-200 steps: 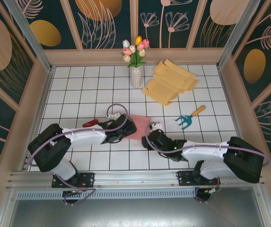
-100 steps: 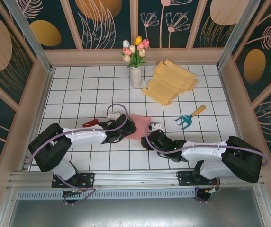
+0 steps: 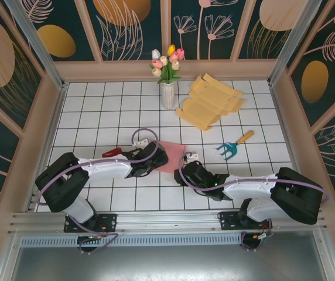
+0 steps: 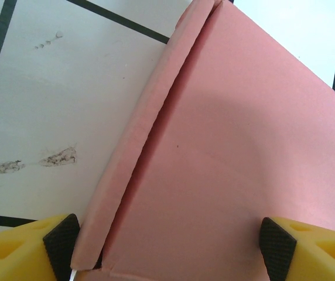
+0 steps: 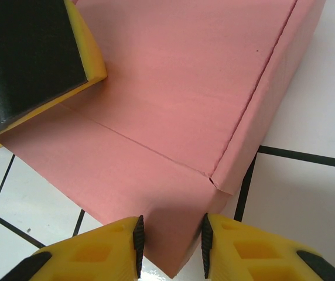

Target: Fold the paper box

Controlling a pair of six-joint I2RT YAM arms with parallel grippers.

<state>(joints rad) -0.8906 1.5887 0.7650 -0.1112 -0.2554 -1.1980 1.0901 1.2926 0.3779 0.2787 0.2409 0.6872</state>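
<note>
Pink box [image 3: 171, 153] lies mid tabletop [image 3: 97, 111], betw. both arms. Looks mostly folded: flat top, side walls turned down, creases set. L end effector [image 4: 168, 243] is wide, astride one side edge. R end effector [image 5: 171, 246] is narrow, pinching the near corner. Prob. left: last corner tuck.

Top camera, high above the near edge of the tabletop [image 3: 97, 105], looks down over its whole surface; both wrist cameras face the box [image 3: 174, 153] at very close range from opposite sides, sharing its top face.
</note>
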